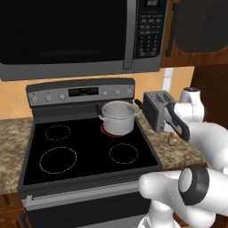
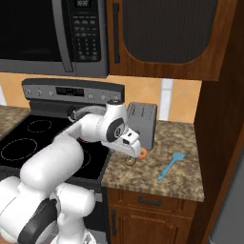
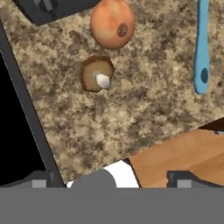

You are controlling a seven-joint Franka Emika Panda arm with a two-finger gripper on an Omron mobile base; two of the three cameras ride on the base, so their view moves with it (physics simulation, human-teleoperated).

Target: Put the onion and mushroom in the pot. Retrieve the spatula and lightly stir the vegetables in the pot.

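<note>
Steel, small and shiny, the straight-sided pot point(image 1: 118, 116) with short dark handles sits on the back right burner of the black glass stove point(image 1: 84, 151). Right of the stove, on the speckled brown granite counter point(image 2: 186, 176), the two-finger gripper point(image 2: 132, 157) hovers with its jaws spread wide and nothing between them. Just below it lie the brown-capped mushroom point(image 3: 96, 74) and, nearly touching it, the round orange-brown onion point(image 3: 113, 24), in front of the grey boxy toaster point(image 2: 141, 123). The onion looks firm, light and prone to rolling, so a grip across its middle seems safest. Farther right, well apart, lies the light blue spatula point(image 2: 170, 165).
</note>
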